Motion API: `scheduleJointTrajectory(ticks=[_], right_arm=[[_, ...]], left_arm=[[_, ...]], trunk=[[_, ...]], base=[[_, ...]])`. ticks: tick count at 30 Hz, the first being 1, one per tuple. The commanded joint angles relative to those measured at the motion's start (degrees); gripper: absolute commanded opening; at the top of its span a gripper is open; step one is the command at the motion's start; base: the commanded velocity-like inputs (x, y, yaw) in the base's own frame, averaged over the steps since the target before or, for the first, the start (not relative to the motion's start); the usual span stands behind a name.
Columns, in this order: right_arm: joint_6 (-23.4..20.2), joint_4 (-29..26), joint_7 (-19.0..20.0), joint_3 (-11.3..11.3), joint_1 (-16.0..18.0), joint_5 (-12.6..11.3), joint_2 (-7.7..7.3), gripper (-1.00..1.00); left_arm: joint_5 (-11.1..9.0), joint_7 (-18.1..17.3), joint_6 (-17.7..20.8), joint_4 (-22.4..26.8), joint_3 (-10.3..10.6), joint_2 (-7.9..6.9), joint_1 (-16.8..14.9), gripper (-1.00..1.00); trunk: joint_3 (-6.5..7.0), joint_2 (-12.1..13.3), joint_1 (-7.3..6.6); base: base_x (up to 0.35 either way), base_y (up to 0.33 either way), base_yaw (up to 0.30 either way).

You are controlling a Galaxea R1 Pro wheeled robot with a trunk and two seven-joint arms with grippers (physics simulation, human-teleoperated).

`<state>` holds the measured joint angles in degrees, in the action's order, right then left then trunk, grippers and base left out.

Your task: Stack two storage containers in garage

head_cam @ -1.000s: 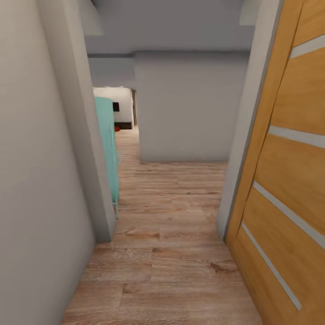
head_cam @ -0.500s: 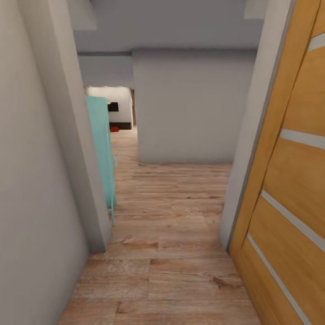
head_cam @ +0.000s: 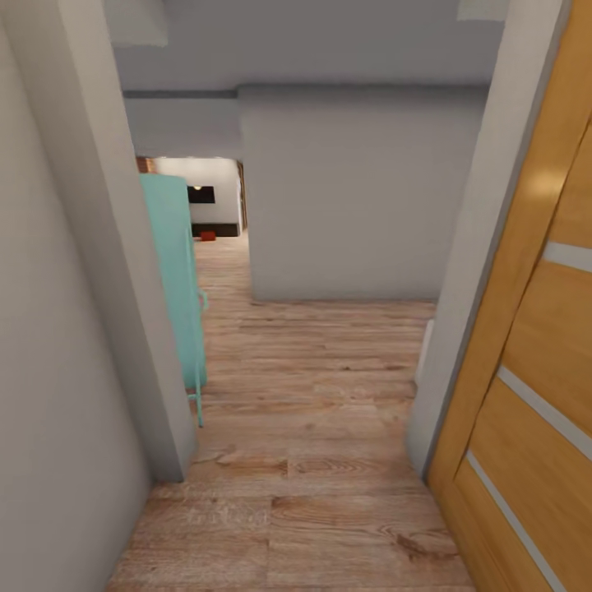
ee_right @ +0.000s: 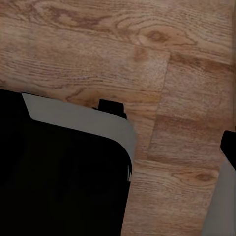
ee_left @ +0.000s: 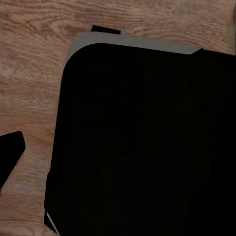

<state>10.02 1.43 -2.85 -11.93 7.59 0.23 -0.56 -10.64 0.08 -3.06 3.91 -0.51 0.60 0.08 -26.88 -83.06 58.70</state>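
Fingers' state could not be told from either wrist view. Far down the plank hallway (head_cam: pixel 312 460), one small red container (head_cam: pixel 207 236) waited in the living room (head_cam: pixel 201 197); judging by this, fetching and stacking both remained.

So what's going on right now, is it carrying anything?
Grippers: can't tell. Small red thing far down the hallway, too distant to identify. Teal cabinet on the left, orange-wood door on the right, wood floor between.

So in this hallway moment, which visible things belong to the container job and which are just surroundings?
Job:
- small orange-red box on the far room's floor, likely a storage container, too small to confirm

Surroundings:
- orange-wood door with pale stripes
- tall turquoise cabinet
- light wood plank floor
- grey partition wall
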Motion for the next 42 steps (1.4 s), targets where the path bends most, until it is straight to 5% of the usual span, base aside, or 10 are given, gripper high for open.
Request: scheduleJointTrajectory(ticks=[1, 42], right_arm=[[0.28, 0.15, -0.22, -0.38, 0.06, 0.03, 0.00, 1.00], [0.27, 0.37, -0.02, -0.19, -0.38, 0.16, -0.10, 1.00]], left_arm=[[-0.35, 0.01, -0.10, 0.05, -0.02, 0.01, 0.01, 1.00], [-0.26, 0.03, 3.24, 2.68, -0.02, 0.13, 0.01, 1.00]], trunk=[[-0.05, -0.02, 0.03], [-0.05, -0.02, 0.03]], base=[[0.322, 0.000, 0.000], [0.322, 0.000, 0.000]])
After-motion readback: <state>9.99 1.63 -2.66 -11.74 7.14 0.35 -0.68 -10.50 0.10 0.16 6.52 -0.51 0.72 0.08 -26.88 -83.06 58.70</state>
